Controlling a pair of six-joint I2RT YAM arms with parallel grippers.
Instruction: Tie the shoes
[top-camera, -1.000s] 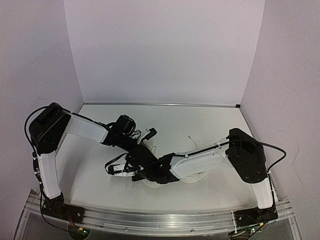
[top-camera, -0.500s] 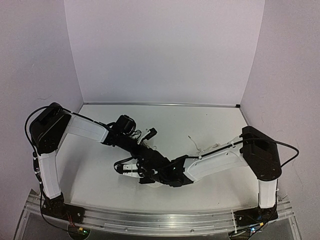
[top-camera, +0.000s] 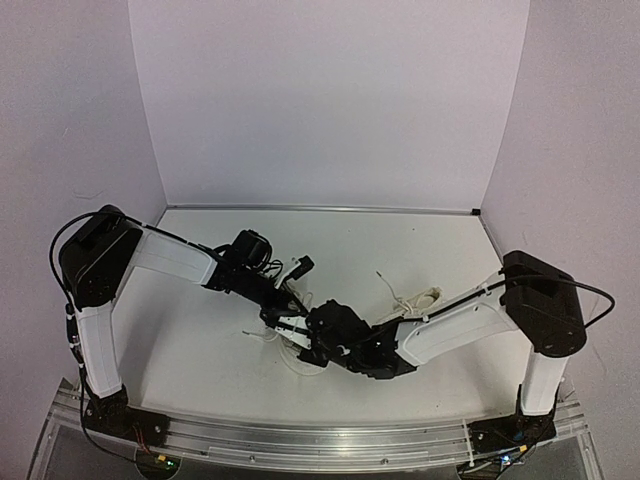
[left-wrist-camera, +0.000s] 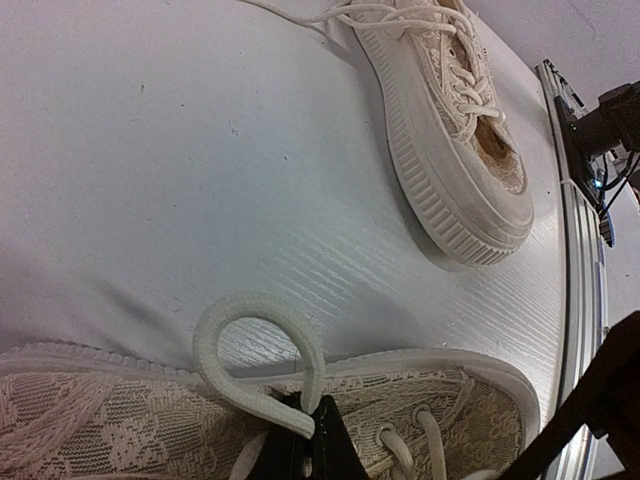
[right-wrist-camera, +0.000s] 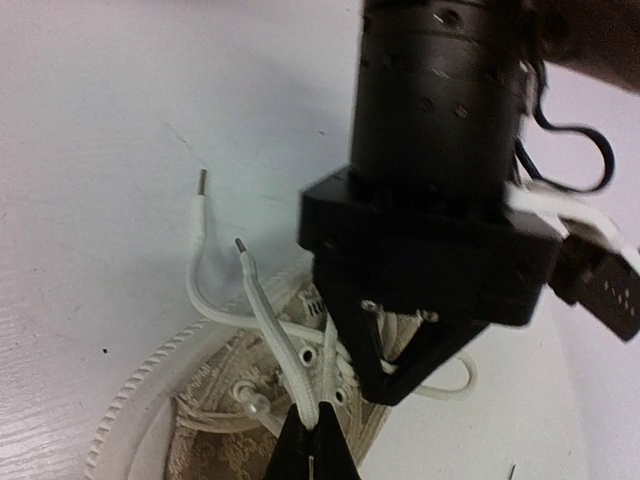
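Note:
The near cream shoe (left-wrist-camera: 120, 425) fills the bottom of the left wrist view. My left gripper (left-wrist-camera: 312, 432) is shut on a loop of its white lace (left-wrist-camera: 255, 315) just above the eyelets. In the right wrist view, my right gripper (right-wrist-camera: 315, 435) is shut on another lace strand (right-wrist-camera: 275, 340) over the same shoe (right-wrist-camera: 200, 440); the left gripper (right-wrist-camera: 388, 380) hangs close beside it. Two lace ends with aglets (right-wrist-camera: 198, 195) stick out free in the air. The second shoe (left-wrist-camera: 450, 130) lies on its own further off. From the top, both grippers (top-camera: 288, 305) (top-camera: 300, 335) meet over the shoe (top-camera: 300, 362).
The white table (top-camera: 200, 340) is walled by white panels at the back and sides. Loose laces (top-camera: 415, 297) of the second shoe lie beside the right forearm. A metal rail (left-wrist-camera: 580, 250) with cables runs along the near edge.
My right gripper has moved right from well left of the shoe, back over it and next to the left gripper, and its elbow swung out to the right. The left arm has not moved.

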